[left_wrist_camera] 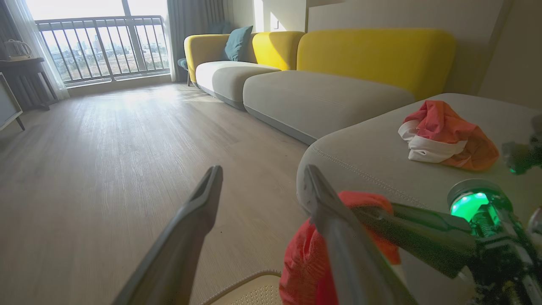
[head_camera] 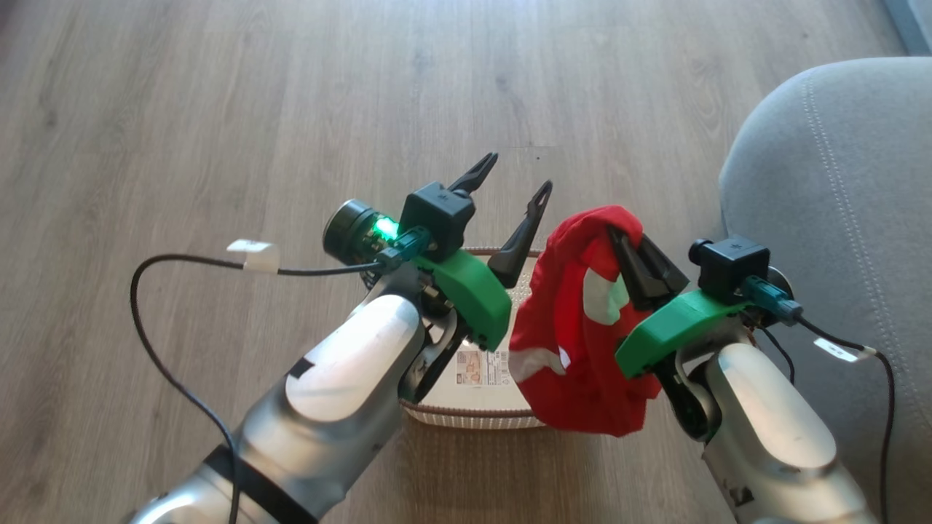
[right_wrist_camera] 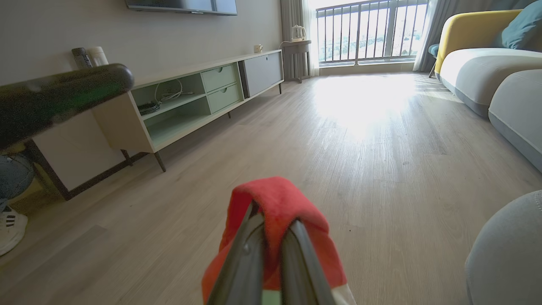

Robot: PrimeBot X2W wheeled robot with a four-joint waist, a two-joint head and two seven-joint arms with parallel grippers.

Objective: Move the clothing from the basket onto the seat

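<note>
A red piece of clothing (head_camera: 575,327) with white parts hangs over the basket's right side, and my right gripper (head_camera: 626,236) is shut on its top fold. The right wrist view shows the red fabric (right_wrist_camera: 275,199) draped over the closed fingers of that gripper (right_wrist_camera: 273,220). My left gripper (head_camera: 516,172) is open just left of the clothing, with nothing between its fingers, which also stand apart in its own wrist view (left_wrist_camera: 262,169). The cream basket (head_camera: 473,416) sits on the floor beneath both arms. The grey seat (head_camera: 837,182) is to the right, and another red-and-white garment (left_wrist_camera: 444,135) lies on it.
Wood floor (head_camera: 291,109) stretches ahead and to the left. A long yellow-backed sofa (left_wrist_camera: 322,84) runs beyond the seat. A low TV cabinet (right_wrist_camera: 190,97) lines the left wall. A person's shoe (right_wrist_camera: 10,228) is at the floor's left edge. Cables trail from both wrists.
</note>
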